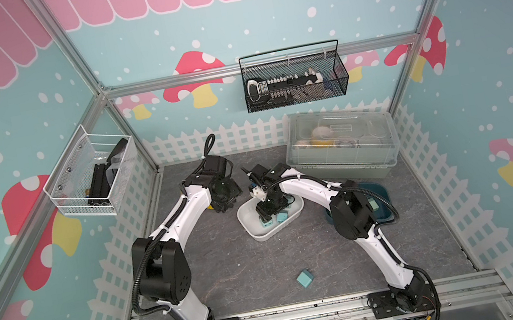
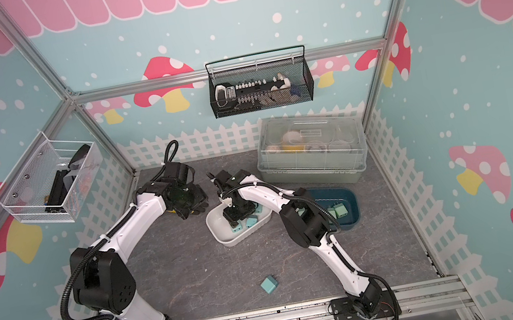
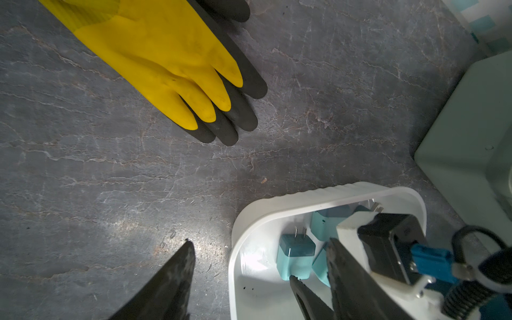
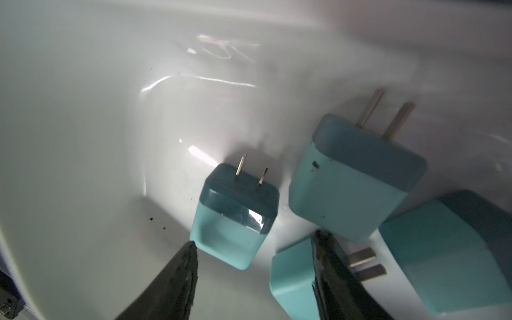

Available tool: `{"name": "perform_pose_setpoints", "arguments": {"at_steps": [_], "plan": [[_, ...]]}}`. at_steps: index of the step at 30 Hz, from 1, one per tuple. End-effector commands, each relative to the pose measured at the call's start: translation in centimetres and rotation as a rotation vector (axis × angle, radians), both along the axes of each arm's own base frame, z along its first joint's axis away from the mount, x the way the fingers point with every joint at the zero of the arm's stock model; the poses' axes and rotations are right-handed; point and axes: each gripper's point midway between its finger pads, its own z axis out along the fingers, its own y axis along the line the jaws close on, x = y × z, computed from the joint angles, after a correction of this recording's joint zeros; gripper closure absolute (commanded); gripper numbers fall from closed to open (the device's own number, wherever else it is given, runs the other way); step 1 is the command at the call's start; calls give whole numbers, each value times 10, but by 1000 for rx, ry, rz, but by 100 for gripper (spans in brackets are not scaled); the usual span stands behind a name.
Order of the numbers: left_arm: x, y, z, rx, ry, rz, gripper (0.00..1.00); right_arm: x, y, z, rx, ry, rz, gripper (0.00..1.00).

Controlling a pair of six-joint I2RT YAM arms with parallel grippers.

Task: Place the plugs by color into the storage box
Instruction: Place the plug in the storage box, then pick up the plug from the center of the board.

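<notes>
The step in hand is judged to be the setting-down of a light blue plug (image 4: 234, 213) inside the white tray (image 1: 271, 234). That plug is seen on the tray floor between the fingertips of the right gripper (image 4: 256, 239), its prongs pointed away from them. The jaws are parted wider than the plug: one tip is at its corner and a gap is left on the other side, so no grip is shown.

Three more light blue plugs (image 4: 352, 188) are lain beside it in the same tray, which makes four there. A fifth blue plug (image 1: 304, 278) is left on the table (image 1: 249, 274), well apart from the white tray on the side toward the arm bases.

For the next move, a straight lift out of the tray is called for, so that the neighbouring plugs are not knocked, and then a reach to that loose plug.

Just beside the white tray, on the right arm's side, a dark blue tray (image 2: 347, 193) is set. Pale green plugs (image 2: 341, 210) are held in it; their count cannot be told, since the arm covers part.

The left gripper (image 3: 259, 242) is held at the white tray's other side, its jaws apart and empty, near a yellow glove (image 3: 155, 61) laid over a black glove (image 3: 243, 110).
</notes>
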Motion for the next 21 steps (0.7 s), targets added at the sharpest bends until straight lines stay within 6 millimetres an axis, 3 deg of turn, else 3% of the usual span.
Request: {"name": "perform_pose_setpoints", "arguments": {"at_steps": [1, 4, 6, 9, 12, 15, 21], "plan": [[6, 1, 23, 4, -59, 8, 28, -7, -13, 51, 29, -68, -21, 34], [6, -2, 23, 1, -56, 0, 28, -32, -35, 76, 59, -82, -54, 32], [6, -6, 19, 2, -49, -11, 28, -59, -52, 89, 96, -76, -61, 29], [4, -14, 12, 5, -30, -34, 28, -103, -73, 89, 78, -71, -22, 28], [2, -21, 8, 4, -19, -45, 28, -153, -84, 70, 26, -12, 35, 24], [1, -25, 4, 1, -8, -54, 28, -188, -87, 46, -3, 20, 58, 20], [-2, -27, 0, -1, 11, -56, 28, -210, -81, 8, -61, 48, 81, 17]]}}
